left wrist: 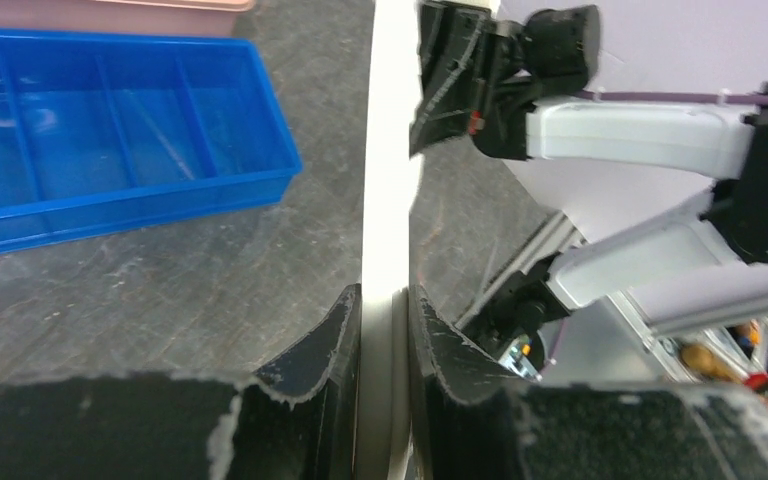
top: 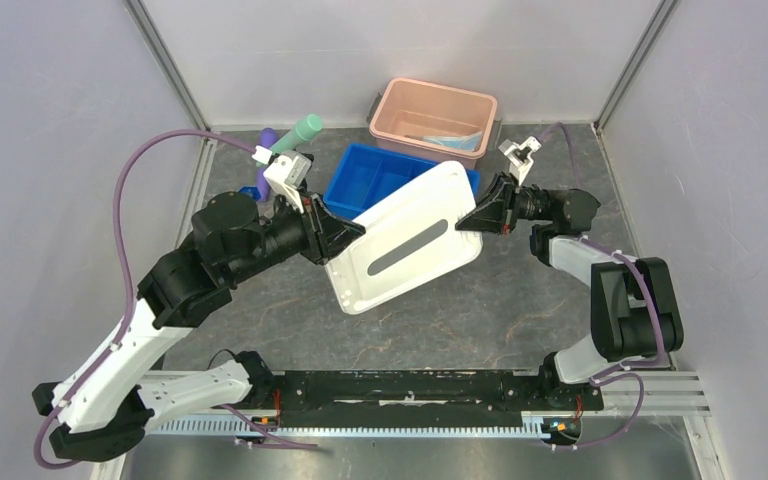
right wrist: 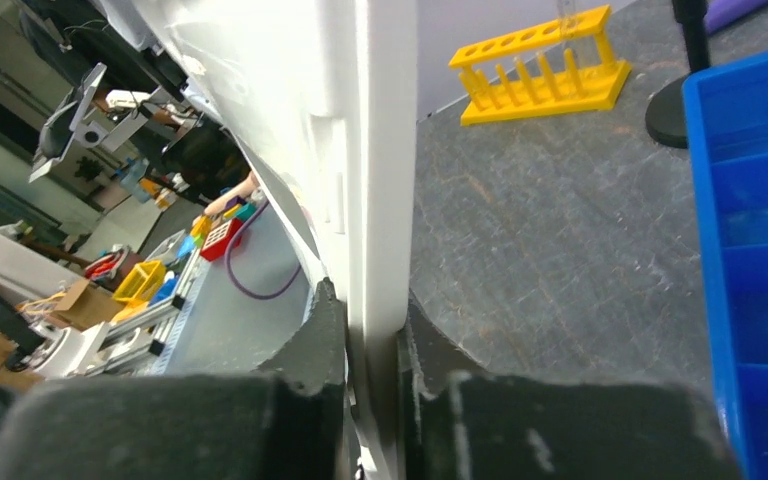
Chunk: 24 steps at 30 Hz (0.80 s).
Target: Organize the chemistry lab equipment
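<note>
Flat white plastic lid with grey slot, held between both arms; left gripper clenched on its left edge, right gripper clenched on its right edge. Behind: blue divided plastic tray partly under lid; mint-green tube far left; pink plastic bin holding light-blue mask

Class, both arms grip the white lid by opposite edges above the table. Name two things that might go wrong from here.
1. The left gripper and right gripper each pinch only a thin edge of the lid, so it might slip or twist out.
2. In the top view the lid covers part of the tray. If it drops, or the arms move out of step, it would likely strike the tray.
</note>
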Motion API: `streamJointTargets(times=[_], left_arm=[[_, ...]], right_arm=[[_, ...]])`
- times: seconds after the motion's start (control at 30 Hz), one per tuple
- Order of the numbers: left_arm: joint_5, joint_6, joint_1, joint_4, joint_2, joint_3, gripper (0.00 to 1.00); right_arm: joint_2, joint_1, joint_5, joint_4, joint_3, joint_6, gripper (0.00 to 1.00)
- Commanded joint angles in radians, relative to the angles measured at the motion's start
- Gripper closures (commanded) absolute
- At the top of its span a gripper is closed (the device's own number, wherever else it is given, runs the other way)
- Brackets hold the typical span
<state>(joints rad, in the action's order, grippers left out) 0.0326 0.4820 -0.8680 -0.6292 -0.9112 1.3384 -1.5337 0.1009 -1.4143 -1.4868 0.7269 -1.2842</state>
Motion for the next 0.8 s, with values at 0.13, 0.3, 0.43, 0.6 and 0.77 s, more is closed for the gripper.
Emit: streamJointTargets(times=[0.13, 0.3, 0.43, 0.6, 0.77], left_arm=[[-0.230, -0.022, 0.020, -0.088, -0.114, 0.032, 0.74], [-0.319, -0.081, 0.047, -0.103, -0.092, 0.021, 0.44], [-0.390, -0.120, 0.050, -0.112, -0.068, 0.020, 0.32], [-0.399, -0.140, 0.050, -0.078, -0.034, -0.008, 0.29], [-0.395, -0.151, 0.051, -0.066, -0.030, -0.015, 0.22]], right_arm=[[0.031, 0.023, 0.096, -0.472, 0.086, -0.128, 1.00], [0.002, -0.006, 0.123, -0.473, 0.223, -0.258, 1.00], [-0.033, -0.087, 0.147, -0.473, 0.324, -0.357, 1.00], [-0.070, -0.174, 0.155, -0.471, 0.400, -0.406, 1.00], [-0.083, -0.243, 0.150, -0.471, 0.455, -0.461, 1.00]])
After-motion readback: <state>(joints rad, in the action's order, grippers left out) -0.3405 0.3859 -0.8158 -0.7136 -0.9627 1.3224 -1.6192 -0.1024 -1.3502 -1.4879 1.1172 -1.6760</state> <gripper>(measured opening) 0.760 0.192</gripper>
